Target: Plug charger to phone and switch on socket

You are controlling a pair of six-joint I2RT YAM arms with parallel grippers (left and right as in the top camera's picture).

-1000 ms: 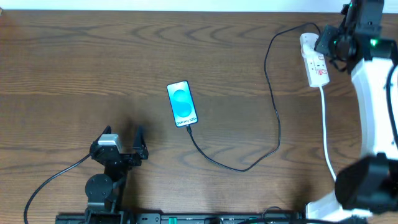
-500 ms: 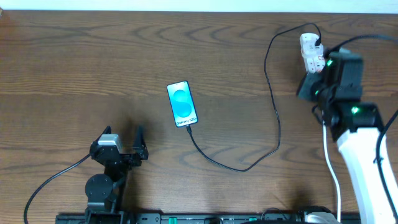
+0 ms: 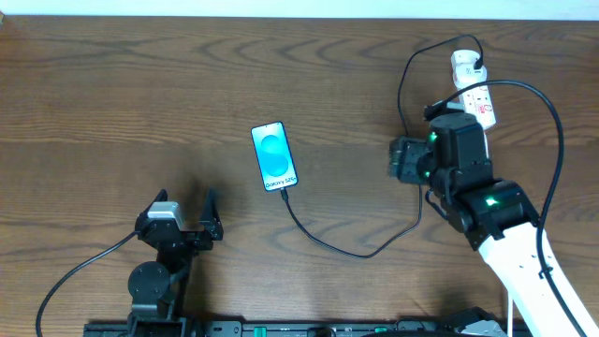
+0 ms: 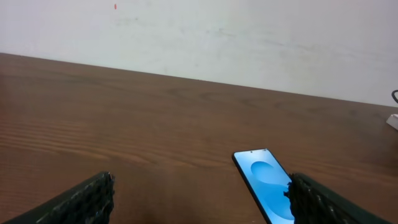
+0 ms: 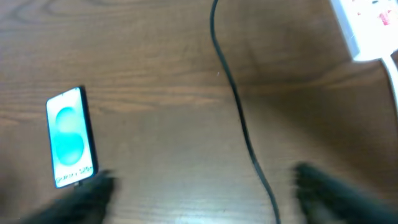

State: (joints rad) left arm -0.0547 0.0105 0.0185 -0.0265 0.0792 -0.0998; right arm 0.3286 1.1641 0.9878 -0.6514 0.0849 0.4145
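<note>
Phone lies well left of wide-spread right hand.

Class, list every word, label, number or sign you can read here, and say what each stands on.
"Galaxy S25", last characters uncertain: white text on the phone, overhead view.
Red markings on the socket: too small to read.
Right wrist view: the text on the phone is blurred, unreadable.

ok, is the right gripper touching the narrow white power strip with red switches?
Apart. Right wrist view: right gripper low in frame, white power strip at top right, bare wooden table between.
</note>
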